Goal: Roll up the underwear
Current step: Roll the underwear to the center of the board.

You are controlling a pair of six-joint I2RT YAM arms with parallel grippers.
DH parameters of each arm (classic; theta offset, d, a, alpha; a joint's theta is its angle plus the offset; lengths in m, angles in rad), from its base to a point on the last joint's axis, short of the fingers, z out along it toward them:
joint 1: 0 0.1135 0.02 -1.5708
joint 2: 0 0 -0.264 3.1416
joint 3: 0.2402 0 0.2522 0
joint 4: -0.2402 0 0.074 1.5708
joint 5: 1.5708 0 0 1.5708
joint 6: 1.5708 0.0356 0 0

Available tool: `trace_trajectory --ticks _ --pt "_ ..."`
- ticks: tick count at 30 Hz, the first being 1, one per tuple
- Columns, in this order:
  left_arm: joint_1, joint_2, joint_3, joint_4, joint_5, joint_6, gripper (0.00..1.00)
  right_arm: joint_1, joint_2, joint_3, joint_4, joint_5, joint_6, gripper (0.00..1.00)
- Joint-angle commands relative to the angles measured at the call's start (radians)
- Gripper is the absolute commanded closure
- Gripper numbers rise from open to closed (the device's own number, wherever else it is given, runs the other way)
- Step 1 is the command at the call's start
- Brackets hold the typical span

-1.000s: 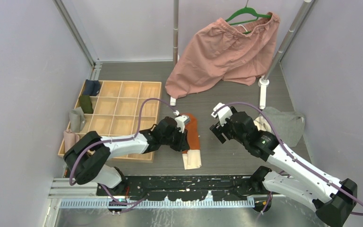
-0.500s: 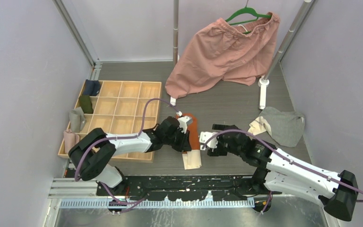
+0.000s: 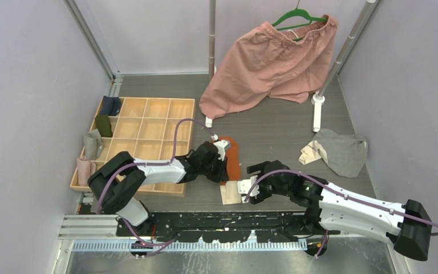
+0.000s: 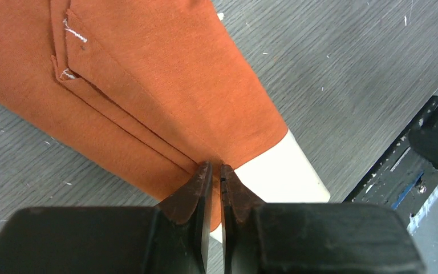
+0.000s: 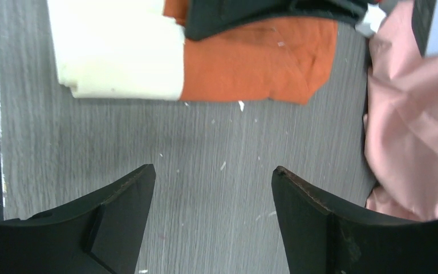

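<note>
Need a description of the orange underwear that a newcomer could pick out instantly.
Start at the wooden compartment tray on the left. Just right of its near corner lies the rust-orange underwear, folded into a flat strip and pinched by the left pincer. Its orange colour and the cream waistband at its near end set it apart from the grey underwear crumpled far right.

pink shorts on green hanger, well beyond left gripper; wooden divider tray to its left, dark cloth bits, maybe socks, in far-left cells; grey table underneath
</note>
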State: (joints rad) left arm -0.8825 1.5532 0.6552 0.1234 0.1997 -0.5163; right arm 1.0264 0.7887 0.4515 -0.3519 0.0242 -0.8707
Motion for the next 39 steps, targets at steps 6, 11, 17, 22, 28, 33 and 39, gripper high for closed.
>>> trace_trajectory --ticks 6,11,17,22,28,33,39 --pt "-0.003 0.005 -0.029 0.038 -0.057 0.002 0.88 0.103 0.089 0.012 0.086 -0.035 -0.116 0.22" --pt "0.005 0.012 -0.032 0.017 -0.098 0.006 0.9 0.148 0.132 0.008 0.066 -0.027 -0.15 0.23" --pt "0.046 -0.012 -0.036 0.007 -0.098 0.015 0.9 0.183 0.168 0.002 0.065 0.012 -0.178 0.26" --pt "0.047 -0.107 -0.028 0.03 -0.021 0.023 0.89 0.186 0.159 0.0 0.09 0.028 -0.178 0.26" --pt "0.024 -0.183 -0.037 0.066 0.029 0.034 0.88 0.187 0.145 -0.007 0.092 0.032 -0.172 0.26" --pt "0.022 -0.122 -0.056 0.097 0.025 0.035 0.88 0.199 0.161 -0.004 0.113 0.029 -0.169 0.27" --pt "0.022 -0.019 -0.076 0.171 0.042 0.01 0.89 0.224 0.206 0.002 0.154 0.044 -0.168 0.27"
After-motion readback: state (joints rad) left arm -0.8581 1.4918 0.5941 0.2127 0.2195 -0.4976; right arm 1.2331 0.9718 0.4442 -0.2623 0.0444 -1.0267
